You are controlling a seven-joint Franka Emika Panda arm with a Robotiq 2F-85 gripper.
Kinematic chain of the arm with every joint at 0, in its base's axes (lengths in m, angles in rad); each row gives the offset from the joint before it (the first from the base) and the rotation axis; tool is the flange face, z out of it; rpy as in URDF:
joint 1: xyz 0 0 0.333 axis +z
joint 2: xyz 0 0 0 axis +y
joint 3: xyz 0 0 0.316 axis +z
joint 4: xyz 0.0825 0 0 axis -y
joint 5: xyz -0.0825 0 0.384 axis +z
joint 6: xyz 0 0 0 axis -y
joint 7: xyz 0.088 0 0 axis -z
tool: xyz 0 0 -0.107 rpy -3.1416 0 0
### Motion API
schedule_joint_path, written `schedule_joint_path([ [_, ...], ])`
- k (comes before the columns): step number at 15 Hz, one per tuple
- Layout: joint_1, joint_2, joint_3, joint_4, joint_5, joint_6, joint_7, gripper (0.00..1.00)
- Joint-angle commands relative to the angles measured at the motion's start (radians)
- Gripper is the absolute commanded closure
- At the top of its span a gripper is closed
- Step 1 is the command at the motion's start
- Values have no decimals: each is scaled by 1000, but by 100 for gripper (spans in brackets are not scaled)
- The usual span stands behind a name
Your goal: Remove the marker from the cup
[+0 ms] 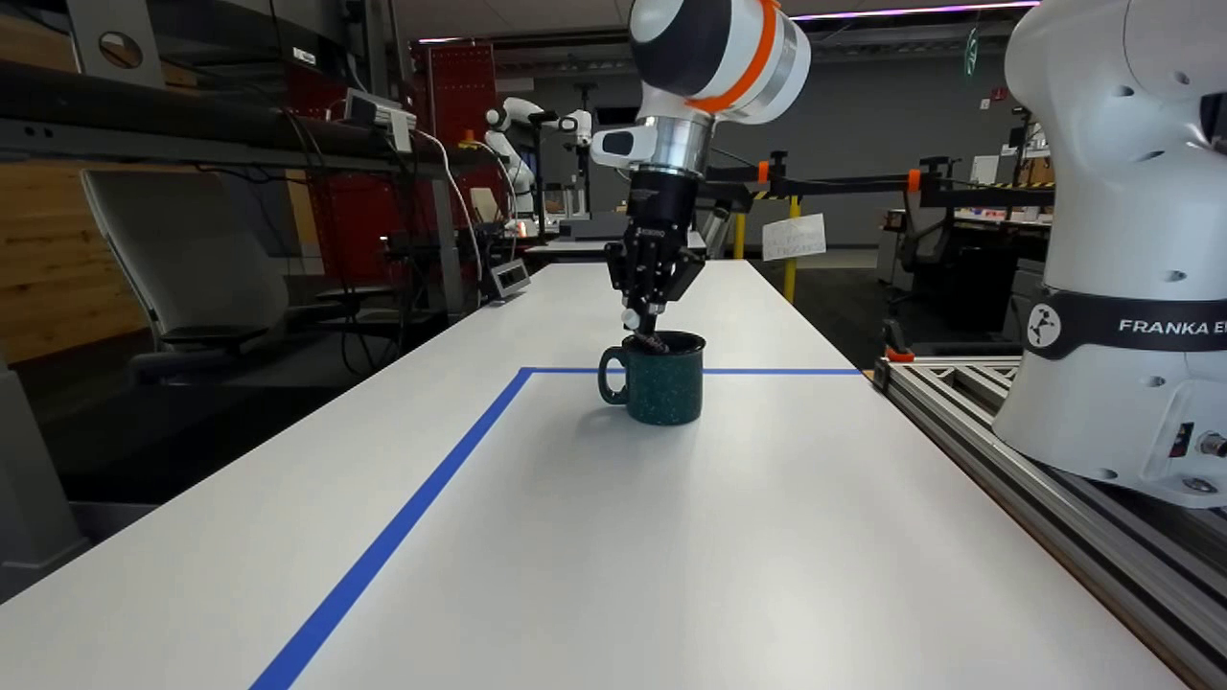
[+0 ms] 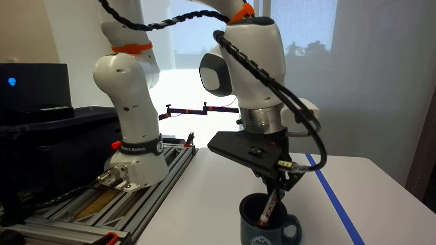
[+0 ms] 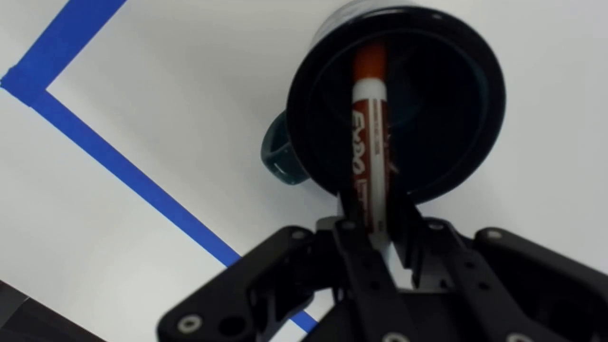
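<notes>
The dark teal-green cup (image 1: 668, 391) stands upright on the white table. Its handle shows in both exterior views, and the cup (image 2: 248, 228) sits at the bottom of an exterior view. The reddish marker (image 2: 270, 206) leans inside the cup, its orange-brown end down in it and its upper end above the rim. In the wrist view the marker (image 3: 370, 137) runs from inside the cup (image 3: 494, 95) up between my fingers. My gripper (image 3: 375, 204) is shut on the marker's upper part, with the fingertips at the cup's rim. The gripper (image 1: 648, 321) points down over the cup.
Blue tape (image 1: 422, 503) marks lines on the white table (image 1: 767, 537). The robot's base stands on a metal rail frame (image 1: 1035, 517) along the table's side. A small grey device (image 1: 509, 278) stands at the table's far edge.
</notes>
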Motion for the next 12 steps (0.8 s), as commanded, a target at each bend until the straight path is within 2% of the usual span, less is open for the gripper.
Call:
schedule_joint_path([
  [1,-157,-149,116,-20,-169,-101,106,95],
  [4,-214,-265,183,-24,-217,-208,127,95],
  [6,-209,-338,212,-22,-194,-270,100,95],
  [8,-168,-380,232,-21,-158,-265,60,95],
  [12,-45,-370,225,-13,-105,-201,-97,95],
])
